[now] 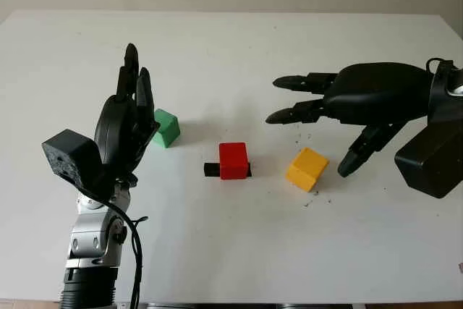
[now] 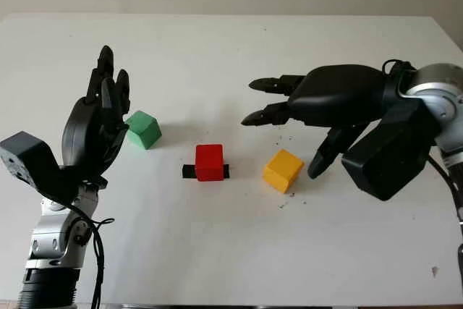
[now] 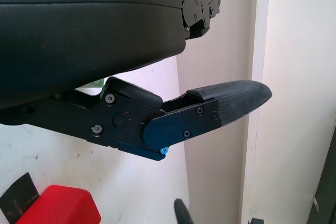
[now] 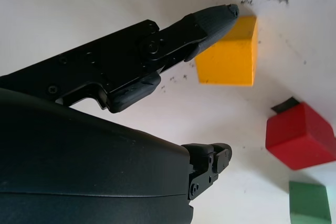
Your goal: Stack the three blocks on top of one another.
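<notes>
**Blocks unstacked; right hand poised over the yellow one**

Head views: the three blocks lie apart on the white table [image 1: 231, 251]. The green block [image 1: 166, 127] sits just beside the left hand [image 1: 129, 124], which is raised upright, open, holding nothing. The red block [image 1: 234, 161] rests on a black tape mark [image 1: 210, 170]. The yellow block [image 1: 307, 168] lies skewed below the right hand [image 1: 318, 117], open, fingers extended above it.

Left wrist view: the red block's corner is visible below the hand's shell.

Right wrist view: one fingertip [image 4: 218, 14] overlaps the yellow block's edge; contact cannot be confirmed.

Risk: the block's skew may let a closing finger push it aside rather than grip it. A poor grip would likely spoil placement on the red block.
</notes>
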